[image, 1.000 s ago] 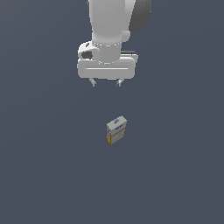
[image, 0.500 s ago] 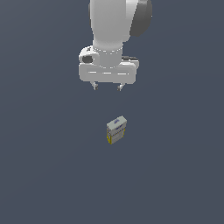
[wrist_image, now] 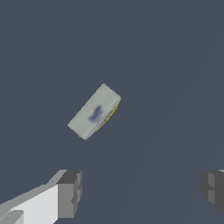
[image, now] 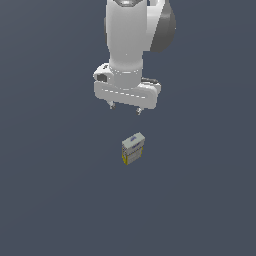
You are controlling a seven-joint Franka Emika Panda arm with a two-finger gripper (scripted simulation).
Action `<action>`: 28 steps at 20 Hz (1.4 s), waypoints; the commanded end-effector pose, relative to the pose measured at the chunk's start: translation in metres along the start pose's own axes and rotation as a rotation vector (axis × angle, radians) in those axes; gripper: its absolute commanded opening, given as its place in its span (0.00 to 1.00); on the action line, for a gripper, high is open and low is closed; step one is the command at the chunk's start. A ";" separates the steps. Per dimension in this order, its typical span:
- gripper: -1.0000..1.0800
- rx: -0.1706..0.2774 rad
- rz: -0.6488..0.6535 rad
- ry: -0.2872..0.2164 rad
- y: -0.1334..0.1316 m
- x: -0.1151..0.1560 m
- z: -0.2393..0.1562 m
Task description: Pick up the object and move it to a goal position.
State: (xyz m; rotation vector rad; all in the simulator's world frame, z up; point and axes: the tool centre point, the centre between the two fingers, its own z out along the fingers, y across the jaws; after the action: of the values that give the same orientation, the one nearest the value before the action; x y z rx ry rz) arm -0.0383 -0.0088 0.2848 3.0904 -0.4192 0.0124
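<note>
Plain grey floor, carton upright, long axis vertical, untouched

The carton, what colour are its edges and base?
Yellow, around grey-white printed faces; the carton shows this best in the exterior view.

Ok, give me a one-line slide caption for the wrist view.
Open gripper above the grey-white, yellow-edged carton, not yet touching it.
</note>
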 end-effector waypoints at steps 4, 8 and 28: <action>0.96 0.006 0.138 -0.003 -0.009 0.010 0.015; 0.96 0.009 0.238 -0.005 -0.015 0.017 0.026; 0.96 0.017 0.652 -0.017 -0.042 0.041 0.077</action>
State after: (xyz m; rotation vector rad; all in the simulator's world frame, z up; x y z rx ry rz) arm 0.0116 0.0177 0.2097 2.8270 -1.3674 0.0008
